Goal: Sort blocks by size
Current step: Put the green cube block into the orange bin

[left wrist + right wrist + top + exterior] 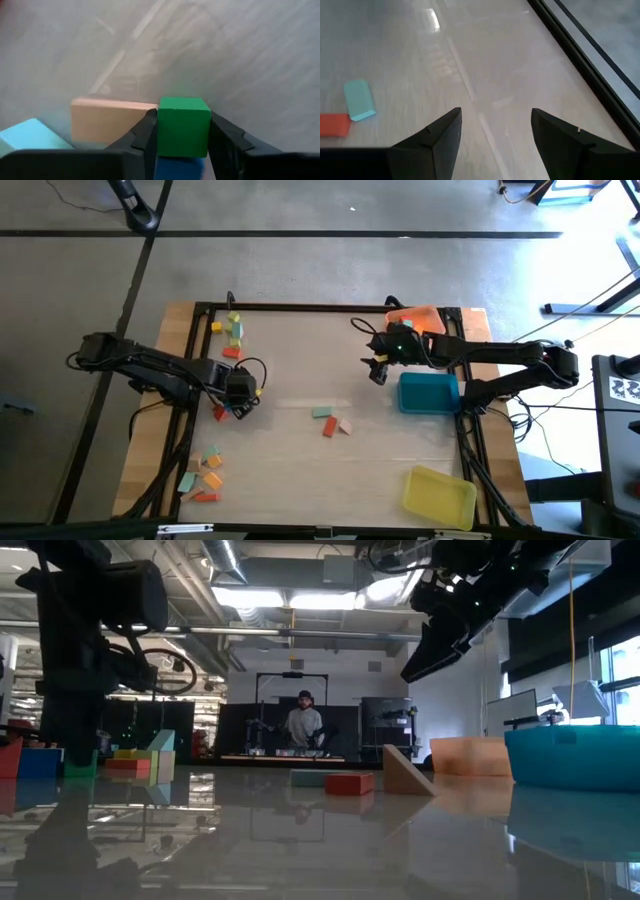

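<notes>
Low on the tabletop's [300,380] left side, the left hand [182,137] pinches a green cube [183,126] by its flat opposite faces, likely light, stiff and slippery; the right hand [495,135] hangs open, empty.

I work in a robotics lab or workshop hall. Overhead I see exposed ducts and strip lights [300,598]. Beyond my table [300,840] stands another black-framed rig [290,715] with a person [303,725] at it. Monitors [510,710] line one side; cables cross the concrete floor [330,260].
</notes>
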Tool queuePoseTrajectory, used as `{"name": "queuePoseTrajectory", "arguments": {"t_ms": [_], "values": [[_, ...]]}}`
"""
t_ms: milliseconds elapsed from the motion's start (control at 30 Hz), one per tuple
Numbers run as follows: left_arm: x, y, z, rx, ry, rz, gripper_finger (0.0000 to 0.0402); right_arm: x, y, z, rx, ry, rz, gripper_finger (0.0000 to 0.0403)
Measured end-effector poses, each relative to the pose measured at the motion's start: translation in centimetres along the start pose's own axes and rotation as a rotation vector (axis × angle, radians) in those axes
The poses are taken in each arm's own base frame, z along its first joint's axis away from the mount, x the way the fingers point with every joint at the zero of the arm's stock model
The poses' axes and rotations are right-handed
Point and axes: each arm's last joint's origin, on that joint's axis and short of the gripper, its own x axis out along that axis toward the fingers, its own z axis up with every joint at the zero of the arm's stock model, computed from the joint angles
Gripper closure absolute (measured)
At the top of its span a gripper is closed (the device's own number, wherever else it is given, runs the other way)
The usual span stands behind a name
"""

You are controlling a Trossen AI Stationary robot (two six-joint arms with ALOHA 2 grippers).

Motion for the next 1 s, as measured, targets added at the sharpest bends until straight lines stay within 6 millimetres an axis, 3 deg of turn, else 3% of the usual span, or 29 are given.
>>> {"name": "queuePoseTrajectory", "arguments": {"t_ms": [200,367,600,833,1000], "values": [[-2.1,-1.4,1.8,0.065,-0.105,-0.074,0.0280,0.0,0.1,0.3,-0.005,-0.026,0.021,0.0169],[-3.4,-2.9,3.6,0.166,-0.297,-0.181,0.0279,0.2,0.6,0.9,-0.054,-0.095,0.163,0.0169],[-5.0,-4.7,5.8,0.266,-0.596,-0.331,0.0273,1.0,3.8,1.8,-0.241,-0.233,0.286,0.0169],[-6.9,-5.8,7.3,0.277,-0.847,-0.447,0.0272,2.1,6.9,2.3,-0.420,-0.362,0.233,0.0169],[-7.3,-6.2,7.8,0.247,-0.916,-0.494,0.0271,3.0,8.9,2.5,-0.546,-0.455,0.215,0.0169]]}}
